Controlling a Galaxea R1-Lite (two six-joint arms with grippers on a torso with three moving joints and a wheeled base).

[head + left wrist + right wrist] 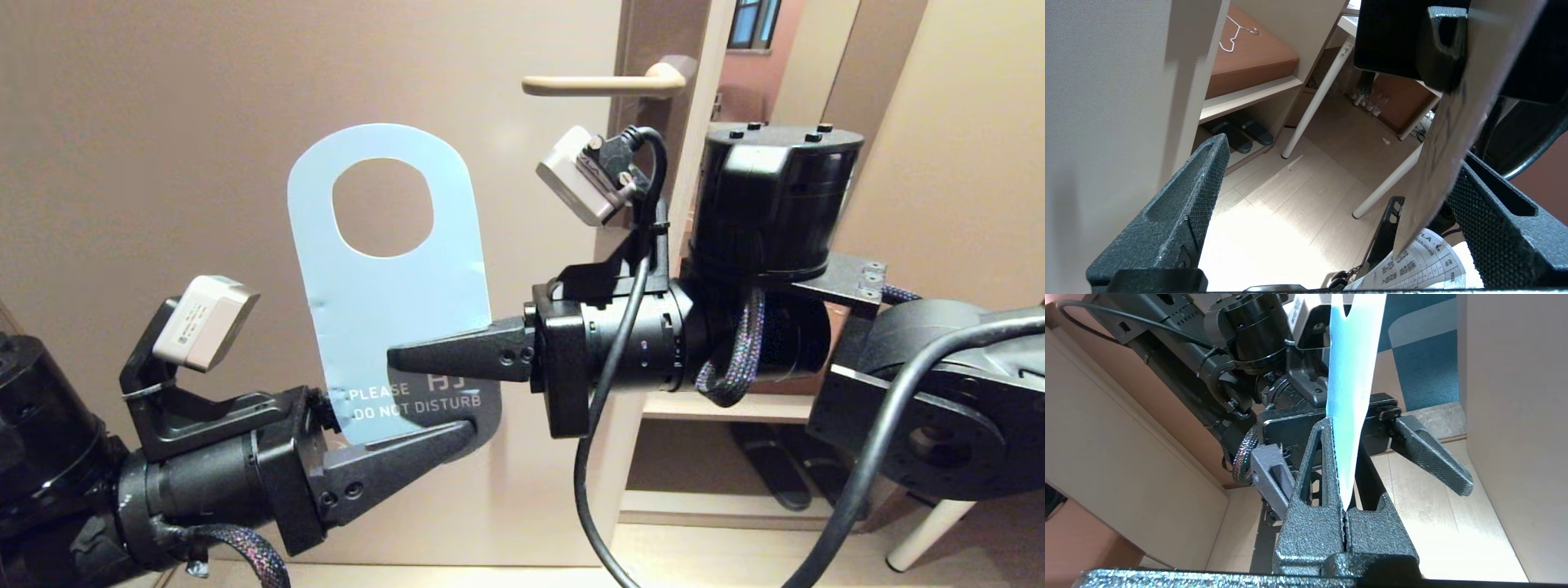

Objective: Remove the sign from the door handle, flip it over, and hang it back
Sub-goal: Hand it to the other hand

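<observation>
The sign (pixel 392 302) stands upright in front of the door, grey-blue "PLEASE DO NOT DISTURB" face towards me, oval hole on top. My right gripper (pixel 397 357) is shut on its right edge, at mid-height; the right wrist view shows the card (pixel 1351 396) pinched between the closed fingers (pixel 1327 457). My left gripper (pixel 467 418) is open around the sign's bottom end, with one finger (pixel 1490 220) beside the card (pixel 1457 122) and the other (pixel 1184 204) well apart. The door handle (pixel 604 83) is bare, above and to the right of the sign.
The beige door (pixel 163 163) fills the left. Past its edge are a shelf unit (pixel 718 408) with slippers (pixel 1241 132), a white wire hanger (pixel 1235 34), white table legs (pixel 1318 94) and a printed sheet (pixel 1421 265) low down.
</observation>
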